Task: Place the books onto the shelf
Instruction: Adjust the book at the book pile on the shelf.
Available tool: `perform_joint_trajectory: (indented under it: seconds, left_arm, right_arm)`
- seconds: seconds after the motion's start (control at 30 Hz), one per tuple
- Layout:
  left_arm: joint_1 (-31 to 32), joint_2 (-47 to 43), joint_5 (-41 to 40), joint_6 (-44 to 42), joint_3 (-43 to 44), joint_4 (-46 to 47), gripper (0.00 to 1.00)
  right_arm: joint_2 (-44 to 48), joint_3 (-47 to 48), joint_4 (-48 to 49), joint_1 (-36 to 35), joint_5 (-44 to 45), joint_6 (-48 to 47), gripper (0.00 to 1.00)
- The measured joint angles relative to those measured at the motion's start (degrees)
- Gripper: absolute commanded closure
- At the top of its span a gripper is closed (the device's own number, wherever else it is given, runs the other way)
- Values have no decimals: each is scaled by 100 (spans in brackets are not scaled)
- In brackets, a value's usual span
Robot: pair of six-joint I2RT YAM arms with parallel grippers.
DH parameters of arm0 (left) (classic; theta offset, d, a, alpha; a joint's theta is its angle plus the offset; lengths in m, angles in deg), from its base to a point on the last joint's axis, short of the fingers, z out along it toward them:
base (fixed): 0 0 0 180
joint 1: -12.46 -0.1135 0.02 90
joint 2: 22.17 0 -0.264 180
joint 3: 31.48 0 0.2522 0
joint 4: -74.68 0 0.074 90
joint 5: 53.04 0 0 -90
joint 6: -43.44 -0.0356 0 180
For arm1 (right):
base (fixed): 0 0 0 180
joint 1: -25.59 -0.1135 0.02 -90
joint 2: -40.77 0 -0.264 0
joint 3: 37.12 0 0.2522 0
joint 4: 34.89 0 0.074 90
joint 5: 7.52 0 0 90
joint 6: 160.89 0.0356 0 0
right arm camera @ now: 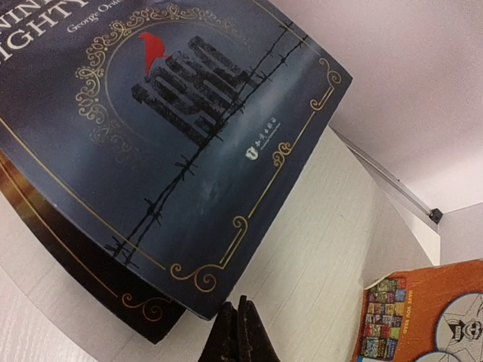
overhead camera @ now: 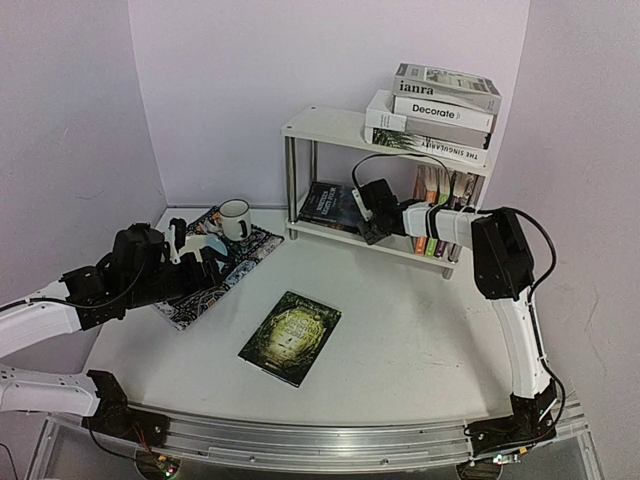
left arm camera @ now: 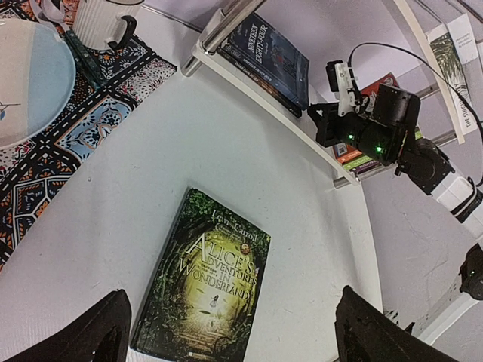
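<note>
Right gripper has its 2 fingers pressed together with nothing between them, the tips just below the near corner of the dark "1984" book. That book lies flat on the lower board of the shelf, on top of 1 other dark book, its long axis running from the upper left of the right wrist view down to the lower right. To its right, paperbacks stand upright on the same board, an orange cover nearest the fingers. 4 large hardbacks lie stacked flat on the top board, spines facing the camera.

Right arm rises from its base at the lower right of the top view, bends at the right edge and reaches leftward, level, to the lower tier.

Left gripper is spread wide and holds nothing. Its arm is folded low at the left, forearm pointing right over the patterned mat with the mug.

Below those spread fingers the green "Alice" book lies flat, cover up, on the table, well apart from the shelf. Its long axis runs from lower left to upper right, title end toward the shelf.
</note>
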Motion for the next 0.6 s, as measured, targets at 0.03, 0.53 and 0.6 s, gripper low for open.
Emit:
perform_joint_trajectory:
  seconds: [0.03,0.53,0.6]
  left_arm:
    - [0,0,0,0,0,0,5]
    - [0,79,2,2,0,-1,5]
    - [0,92,2,2,0,-2,5]
  right_arm:
    - [18,-50,18,5,-45,0,100]
    - [599,-939,550,0,-919,-50,100]
    - [714,-1079,615,1,-1010,-64,100]
